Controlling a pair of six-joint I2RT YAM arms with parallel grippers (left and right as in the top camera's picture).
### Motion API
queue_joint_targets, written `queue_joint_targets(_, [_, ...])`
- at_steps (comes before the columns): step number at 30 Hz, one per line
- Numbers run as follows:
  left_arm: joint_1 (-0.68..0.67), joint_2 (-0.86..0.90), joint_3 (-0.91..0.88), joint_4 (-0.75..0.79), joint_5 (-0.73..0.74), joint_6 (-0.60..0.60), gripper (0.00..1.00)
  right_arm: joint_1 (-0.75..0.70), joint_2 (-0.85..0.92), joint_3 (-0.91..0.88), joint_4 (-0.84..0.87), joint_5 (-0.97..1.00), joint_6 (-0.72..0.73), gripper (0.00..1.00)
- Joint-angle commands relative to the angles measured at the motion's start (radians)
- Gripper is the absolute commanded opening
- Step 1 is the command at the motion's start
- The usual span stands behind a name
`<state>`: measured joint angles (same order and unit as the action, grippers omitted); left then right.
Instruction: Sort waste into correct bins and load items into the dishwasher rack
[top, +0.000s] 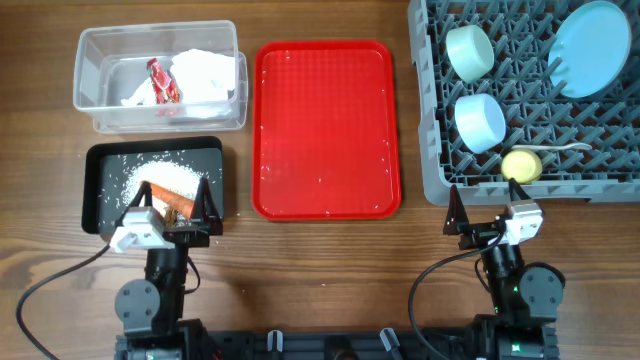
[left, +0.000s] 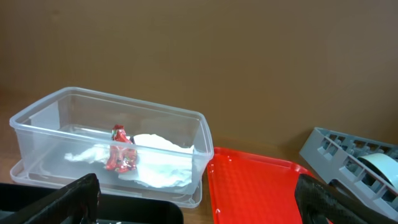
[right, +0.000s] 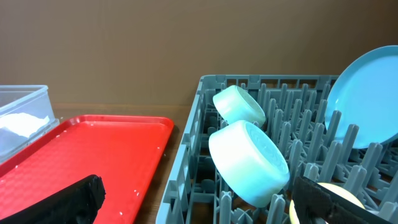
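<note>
Crumpled napkin (top: 205, 75) and red wrapper (top: 163, 83) lie in the clear tub (top: 90, 50) at left; rice (top: 165, 176) and carrot (top: 160, 192) in the black tray (top: 95, 190). Left pincer (top: 176, 200), spread and empty, hovers over that tray's near edge. Red tray (top: 325, 130) lies centre. Rack (top: 430, 120) holds mint bowl (top: 468, 50), blue bowl (top: 480, 122), plate (top: 590, 48), yellow cup (top: 521, 165), spoon (top: 560, 148); right pincer (top: 487, 212) is spread beside it.

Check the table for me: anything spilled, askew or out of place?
Nothing major. A few tiny white specks dot the red tray; possibly stray rice, too small to tell. The white spoon lies flat across the pegs of the rack rather than slotted in.
</note>
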<state>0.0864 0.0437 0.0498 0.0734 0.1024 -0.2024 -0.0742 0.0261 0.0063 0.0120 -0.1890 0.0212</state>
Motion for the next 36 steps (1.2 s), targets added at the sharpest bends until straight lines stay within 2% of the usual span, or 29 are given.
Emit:
queue_joint_targets(1, [0.004,-0.041,-0.027,0.019,-0.013,0.016,1.0,0.005,-0.003,-0.001,0.003,0.01,0.005,1.0])
queue_joint_targets(5, [0.004,-0.041,-0.044,0.023,-0.013,0.016,1.0,0.005,-0.003,-0.001,0.003,0.01,0.005,1.0])
queue_joint_targets(11, [0.004,-0.041,-0.044,-0.148,-0.013,0.015,1.0,0.005,-0.003,-0.001,0.003,0.01,0.005,1.0])
queue_joint_targets(36, [0.003,-0.041,-0.044,-0.145,-0.014,0.005,1.0,0.005,-0.003,-0.001,0.003,0.01,0.005,1.0])
